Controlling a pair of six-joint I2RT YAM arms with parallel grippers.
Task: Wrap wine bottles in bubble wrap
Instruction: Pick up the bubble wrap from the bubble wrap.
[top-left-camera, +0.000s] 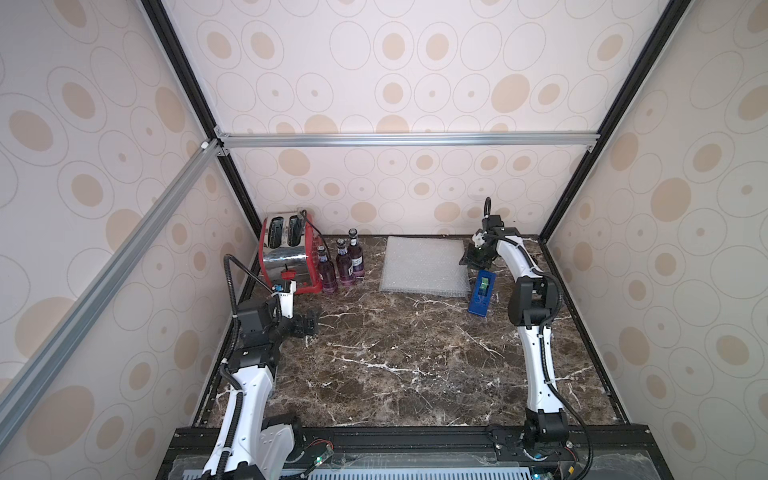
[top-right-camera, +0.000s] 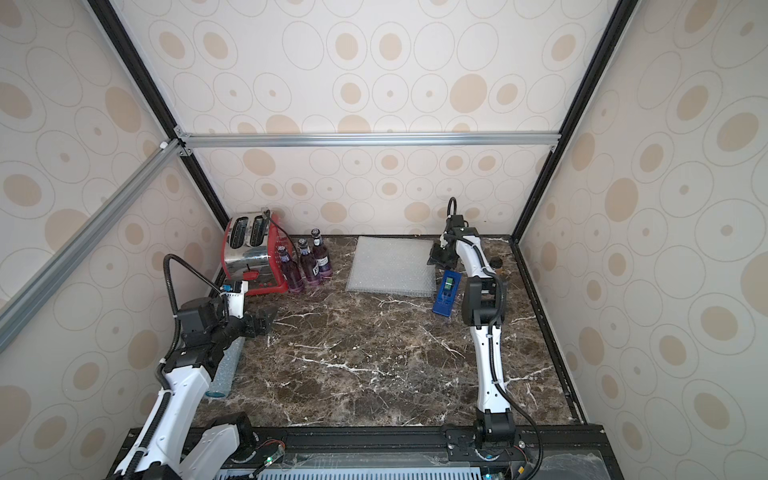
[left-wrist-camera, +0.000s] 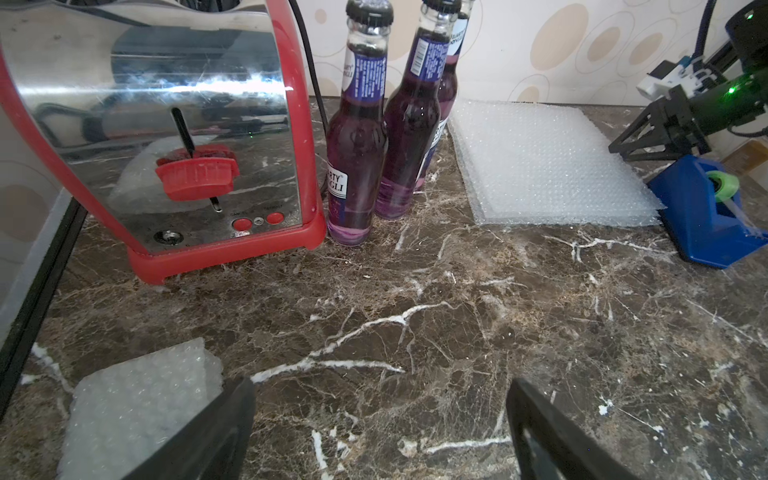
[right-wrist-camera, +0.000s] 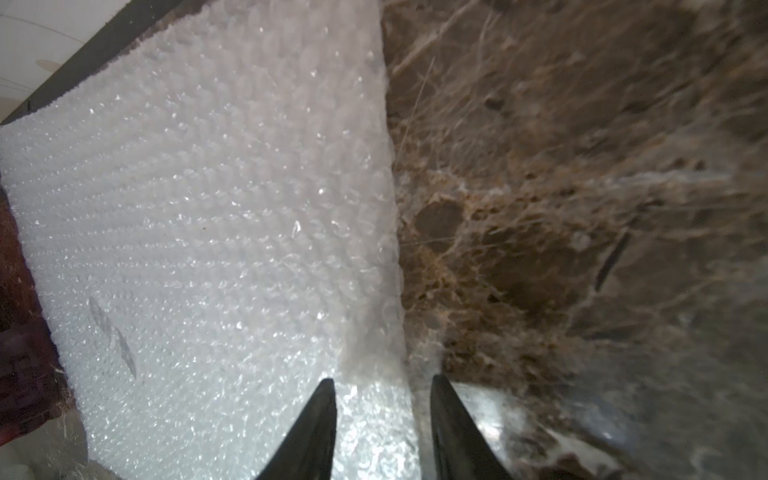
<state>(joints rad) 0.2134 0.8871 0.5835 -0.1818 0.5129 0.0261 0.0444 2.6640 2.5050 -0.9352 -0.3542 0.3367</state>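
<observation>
**Pinching at the top sheet's edge**

The right fingers (right-wrist-camera: 318, 428) stand partly open astride a side edge of the bubble wrap (right-wrist-camera: 208, 228), a flat stack at the back of the marble surface (top-left-camera: 415, 353). The edge lies between them, not yet clamped. The sheets look feather-light, soft and floppy, and probably cling to one another, so I'd take only the top one by that edge and lift slowly.

The wine bottles (left-wrist-camera: 357, 166), three purple ones, stand upright in a huddle just beside the red toaster (left-wrist-camera: 166, 124), with the stack on their other side. They are smooth, breakable glass and look tippy, best gripped round the body. One label shows only the fragments "ARTY" and "NGLI".

The left fingers (left-wrist-camera: 552, 440) gape wide and empty, just beside a rolled bubble-wrap tube (left-wrist-camera: 137, 407).
</observation>
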